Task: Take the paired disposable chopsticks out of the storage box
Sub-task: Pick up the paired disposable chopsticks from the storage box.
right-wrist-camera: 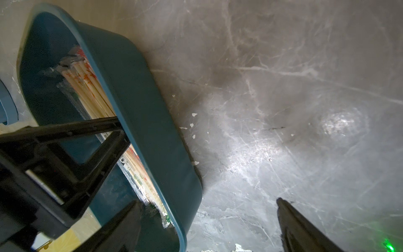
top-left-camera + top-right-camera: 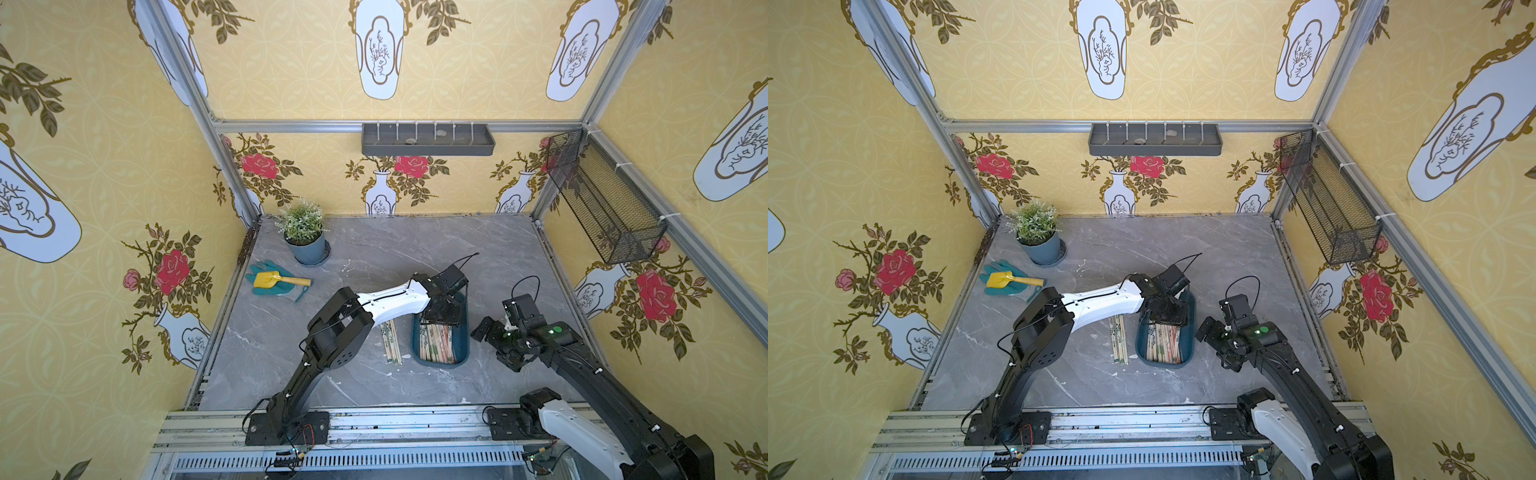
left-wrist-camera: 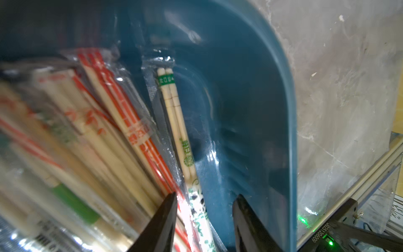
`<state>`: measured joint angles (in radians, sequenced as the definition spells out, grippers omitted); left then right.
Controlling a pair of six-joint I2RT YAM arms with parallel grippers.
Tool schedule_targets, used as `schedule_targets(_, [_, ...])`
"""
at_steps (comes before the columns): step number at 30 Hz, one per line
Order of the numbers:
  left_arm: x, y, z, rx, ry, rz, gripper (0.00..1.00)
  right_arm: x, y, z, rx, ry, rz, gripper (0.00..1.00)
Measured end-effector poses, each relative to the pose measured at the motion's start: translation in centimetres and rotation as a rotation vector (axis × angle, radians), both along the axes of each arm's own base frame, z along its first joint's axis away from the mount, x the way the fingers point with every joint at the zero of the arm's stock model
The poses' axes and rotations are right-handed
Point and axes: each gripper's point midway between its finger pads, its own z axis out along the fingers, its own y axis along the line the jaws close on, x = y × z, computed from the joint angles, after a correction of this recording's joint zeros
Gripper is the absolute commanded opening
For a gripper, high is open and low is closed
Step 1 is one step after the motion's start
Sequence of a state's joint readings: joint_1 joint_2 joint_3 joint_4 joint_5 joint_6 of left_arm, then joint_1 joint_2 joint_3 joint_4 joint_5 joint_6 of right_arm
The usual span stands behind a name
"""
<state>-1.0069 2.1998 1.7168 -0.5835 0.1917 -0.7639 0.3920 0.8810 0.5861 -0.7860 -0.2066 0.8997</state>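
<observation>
Black fingers [image 3: 165, 213] of the left gripper [image 3: 206, 196] are seen parted, nothing clasped, astride one green-printed sleeved pair of pale bamboo disposable chopsticks [image 3: 174, 102] lying lengthwise between them inside the shallow teal-blue plastic storage box [image 3: 250, 109].

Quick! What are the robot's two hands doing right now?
Left gripper: open, straddling a green-printed chopstick pair in the storage box.
Right gripper: open, holding nothing.
</observation>
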Motion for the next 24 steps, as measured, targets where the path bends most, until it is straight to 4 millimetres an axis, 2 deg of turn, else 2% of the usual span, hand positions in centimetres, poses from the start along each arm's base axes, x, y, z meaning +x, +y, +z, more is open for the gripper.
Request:
schedule_targets(5, [-0.27, 0.03, -0.78, 0.007, 0.017, -0.005, 0.4, 0.07, 0.02, 0.06, -0.001, -0.001, 0.003, 0.97])
schedule_targets(16, [-0.53, -0.49, -1.11, -0.015, 0.036, -0.014, 0.24, 0.08, 0.0, -0.16, -0.009, 0.012, 0.003, 0.97])
schedule_targets(24, [-0.68, -0.66, -1.04, -0.024, 0.044, -0.02, 0.2, 0.41, 0.13, 0.07, -0.011, 0.01, 0.009, 0.98])
